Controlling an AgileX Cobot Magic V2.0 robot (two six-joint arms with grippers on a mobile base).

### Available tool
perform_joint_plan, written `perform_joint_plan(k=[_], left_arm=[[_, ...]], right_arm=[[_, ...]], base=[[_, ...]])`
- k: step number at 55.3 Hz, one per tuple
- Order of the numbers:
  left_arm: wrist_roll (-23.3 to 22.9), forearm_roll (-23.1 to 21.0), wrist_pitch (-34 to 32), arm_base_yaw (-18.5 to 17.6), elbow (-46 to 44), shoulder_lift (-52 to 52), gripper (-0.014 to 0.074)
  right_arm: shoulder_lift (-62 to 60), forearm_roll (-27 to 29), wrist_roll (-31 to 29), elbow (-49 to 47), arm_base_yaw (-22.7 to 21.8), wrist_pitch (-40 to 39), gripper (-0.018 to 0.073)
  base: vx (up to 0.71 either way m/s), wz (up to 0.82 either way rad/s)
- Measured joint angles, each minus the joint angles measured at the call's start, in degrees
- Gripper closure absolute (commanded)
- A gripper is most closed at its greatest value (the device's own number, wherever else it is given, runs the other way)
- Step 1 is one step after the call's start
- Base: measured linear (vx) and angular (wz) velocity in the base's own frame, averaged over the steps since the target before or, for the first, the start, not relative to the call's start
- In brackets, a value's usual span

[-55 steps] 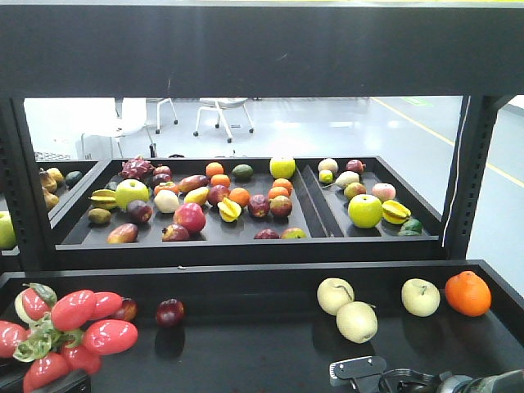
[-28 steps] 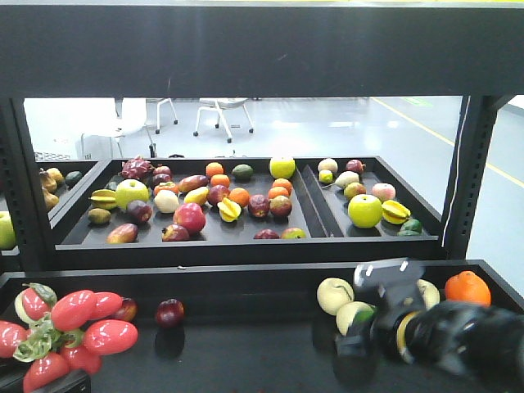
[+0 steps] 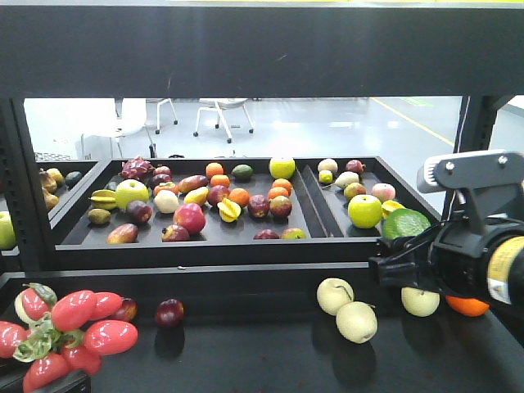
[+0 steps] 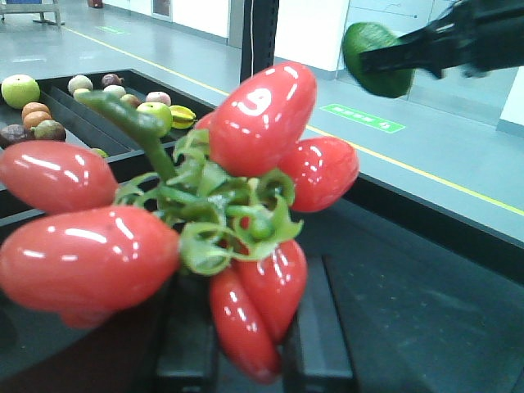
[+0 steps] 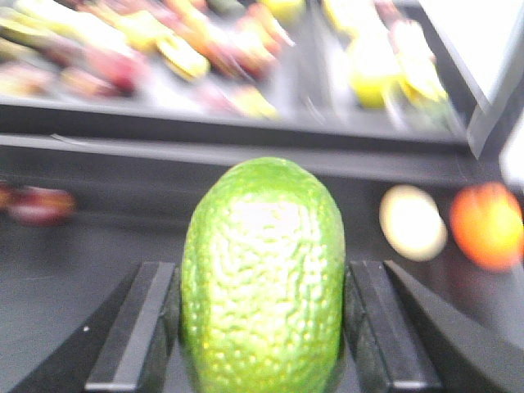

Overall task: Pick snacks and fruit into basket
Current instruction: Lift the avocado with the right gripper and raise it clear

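Note:
The fruit shows as two pieces. A cluster of glossy red oblong fruits with green leaves (image 3: pixel 70 327) (image 4: pixel 246 213) hangs at the lower left, and my left gripper (image 4: pixel 250 348) is shut on its lowest fruits. A bumpy green avocado-like fruit (image 3: pixel 407 223) (image 5: pixel 262 278) is raised at the right in front of the back tray. My right gripper (image 5: pixel 262 348) (image 3: pixel 399 246) is shut on it, one finger on each side. The left wrist view also catches the avocado-like fruit (image 4: pixel 377 57) held high. The snacks and the basket are out of view.
Three pale apples (image 3: pixel 336 295) (image 3: pixel 357 321) (image 3: pixel 420 301), an orange (image 3: pixel 468 306) and a small dark-red fruit (image 3: pixel 169 312) lie on the black front shelf. Behind it are black trays (image 3: pixel 311 209) full of mixed fruit. A dark shelf beam (image 3: pixel 262 49) runs overhead.
My right gripper has risen from the shelf's lower front edge, past the apples, up to the right with the avocado-like fruit. The red cluster and left gripper have not moved.

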Motion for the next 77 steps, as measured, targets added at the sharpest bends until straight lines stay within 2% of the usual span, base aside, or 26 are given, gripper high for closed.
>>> perform_joint_plan(k=[7, 13, 26, 34, 45, 77], left_arm=[[0.0, 0.0, 0.0, 0.0, 0.0, 0.0, 0.0596], [0.0, 0.0, 0.0, 0.0, 0.0, 0.0, 0.0596], [0.0, 0.0, 0.0, 0.0, 0.0, 0.0, 0.0596], [0.0, 0.0, 0.0, 0.0, 0.0, 0.0, 0.0596], [0.0, 0.0, 0.0, 0.0, 0.0, 0.0, 0.0596], [0.0, 0.0, 0.0, 0.0, 0.0, 0.0, 0.0596]], right_arm=[[-5.2, 5.9, -5.3, 0.0, 4.6, 5.6, 0.0566], [-8.8, 9.0, -7.3, 0.1, 8.1, 9.7, 0.0566], [-16.3, 11.5, -8.1, 0.1, 14.9, 15.8, 0.0566], [-20.2, 12.3, -8.1, 0.1, 17.5, 18.9, 0.0566], [-23.9, 12.4, -8.2, 0.1, 18.1, 22.5, 0.0566], [-25.7, 12.4, -8.3, 0.1, 18.1, 24.9, 0.0566]], base=[[0.00, 0.00], [0.00, 0.00], [0.00, 0.00], [0.00, 0.00], [0.00, 0.00], [0.00, 0.00]])
